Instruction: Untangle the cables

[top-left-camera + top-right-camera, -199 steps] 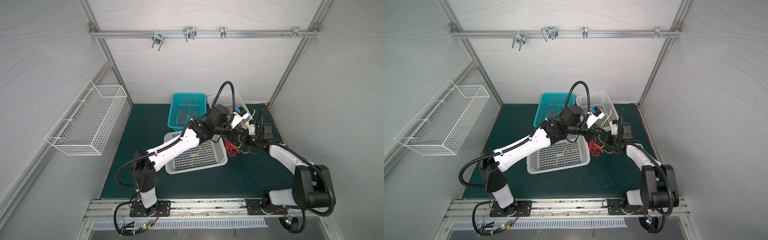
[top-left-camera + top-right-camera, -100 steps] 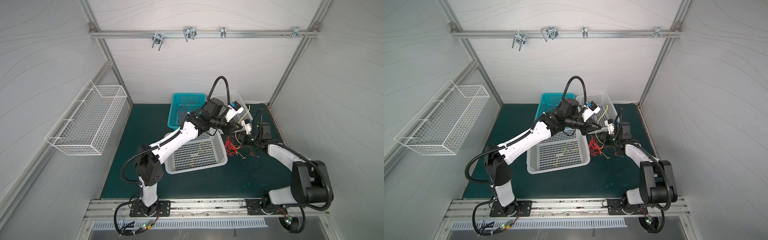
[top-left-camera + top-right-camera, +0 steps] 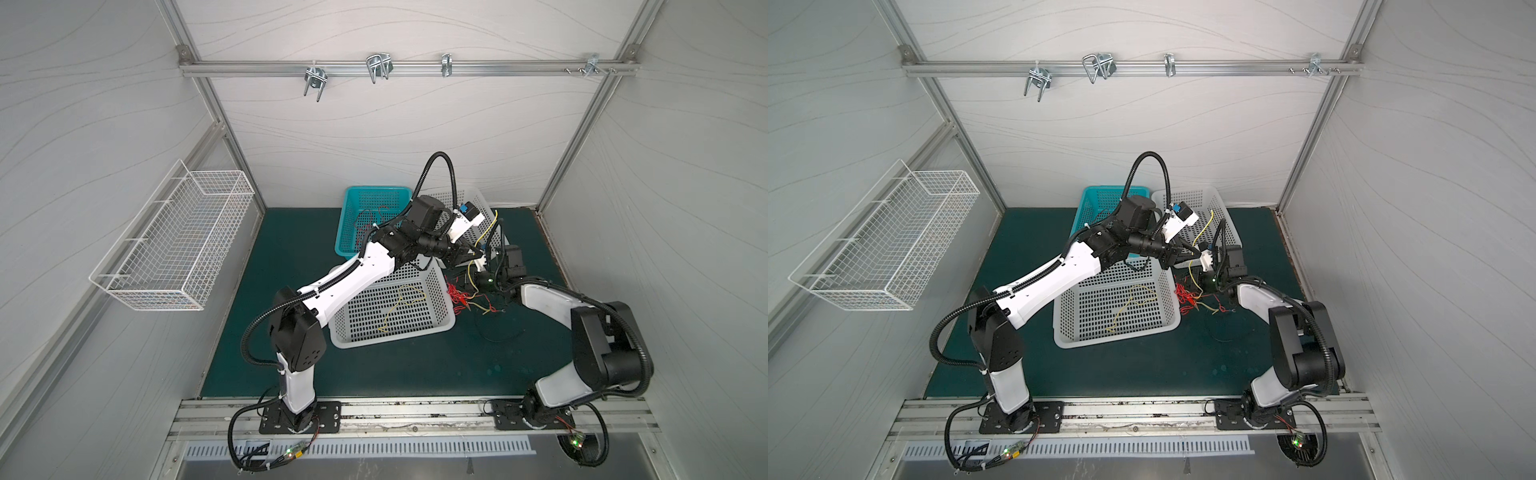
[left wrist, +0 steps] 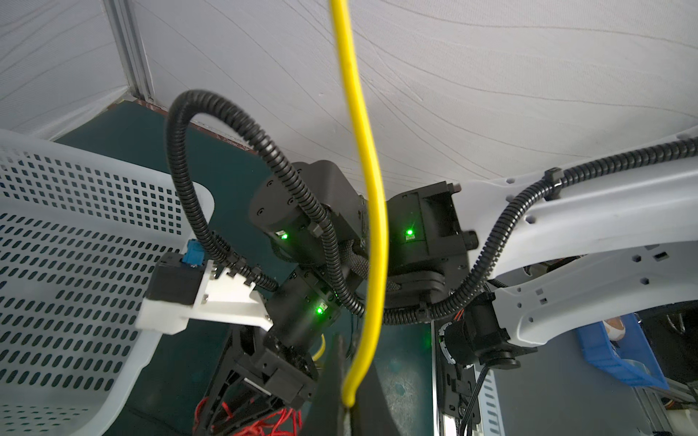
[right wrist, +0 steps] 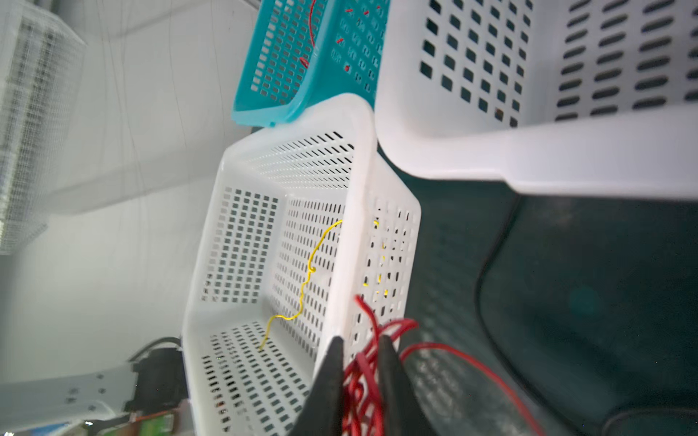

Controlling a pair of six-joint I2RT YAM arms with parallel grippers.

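Observation:
The cables lie partly as a red tangle point(image 3: 458, 297) point(image 3: 1185, 297) on the green mat, right of the near white basket point(image 3: 390, 337) point(image 3: 1117, 340). My right gripper point(image 3: 471, 286) point(image 3: 1200, 286) point(image 5: 360, 341) is shut on red strands point(image 5: 362, 372) of that tangle. My left gripper point(image 3: 473, 251) point(image 3: 1196, 252) point(image 4: 346, 407) hovers just above and behind it. It is shut on the end of a yellow cable point(image 3: 484, 235) point(image 3: 1204, 232) point(image 4: 372, 196), which arcs up from its tips. Another yellow cable point(image 3: 405, 299) point(image 3: 1133, 299) point(image 5: 309, 271) lies inside the near white basket.
A teal basket point(image 3: 374, 191) point(image 3: 1113, 191) with a few thin wires and a second white basket point(image 3: 478, 193) point(image 3: 1187, 193) stand at the back. A thin black cable point(image 3: 492, 332) point(image 3: 1221, 337) loops on the mat. A wire basket point(image 3: 174, 237) hangs on the left wall.
My right gripper has dropped toward the red tangle, opened briefly and shut on its strands. My left arm has lifted and drawn back a little, still holding the yellow cable.

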